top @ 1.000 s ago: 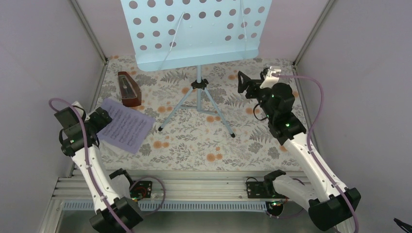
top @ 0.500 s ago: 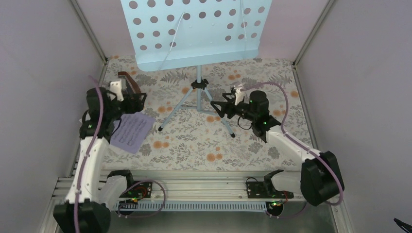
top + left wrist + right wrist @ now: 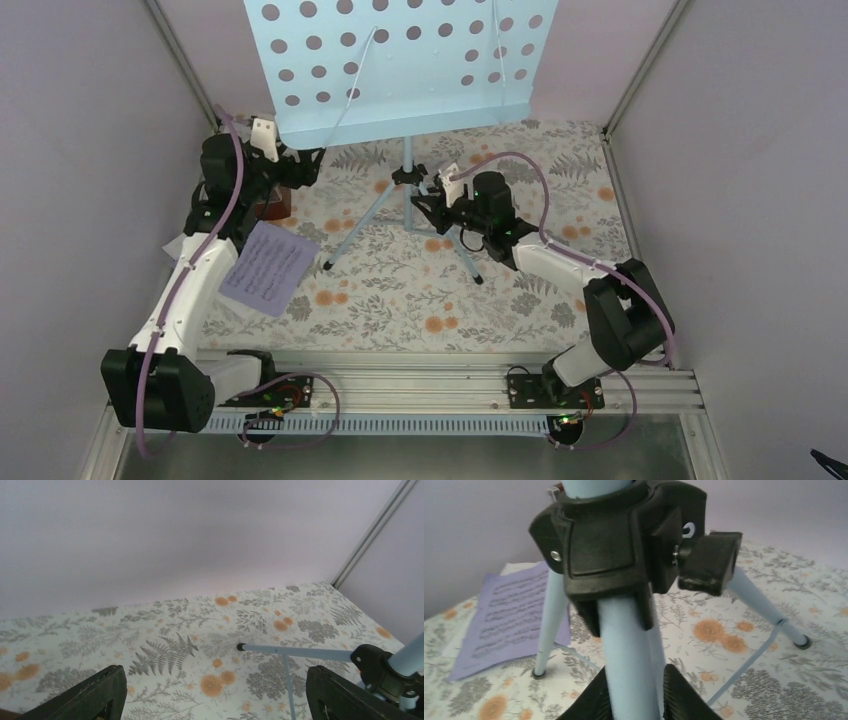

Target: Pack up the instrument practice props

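Stand: the stand (image 3: 400, 60) is upright at 12 o'clock on the table (image 3: 400, 310), with its perforated desk raised and its 3 legs spread.
Metronome: the metronome (image 3: 271, 206) sits at 10 o'clock, mostly hidden behind the left arm, with only a reddish-brown sliver showing.
Sheet: the sheet (image 3: 268, 268) lies flat at 9 o'clock, just nearer than the metronome, with no gripper on it.
Left gripper: the left gripper (image 3: 300, 168) hovers by the metronome, under the desk's left corner. Its fingers (image 3: 85, 695) are wide apart with nothing between them. The wrist view looks out over bare cloth and 1 stand leg.
Right gripper: the right gripper (image 3: 422, 200) is at 3 o'clock of the black hub (image 3: 609, 540). Its jaws are narrow, with a finger (image 3: 684, 695) on each side of a pale-blue leg just below the hub, so it reads as holding the leg.
Container: no bag or box shows in any view.
Done: nothing is packed yet, by the look of it. All 3 props sit out on the table.
In hand: probably folding the stand, starting at the legs.
Left: collapse the stand and gather the sheet and metronome. Where they go cannot be told.
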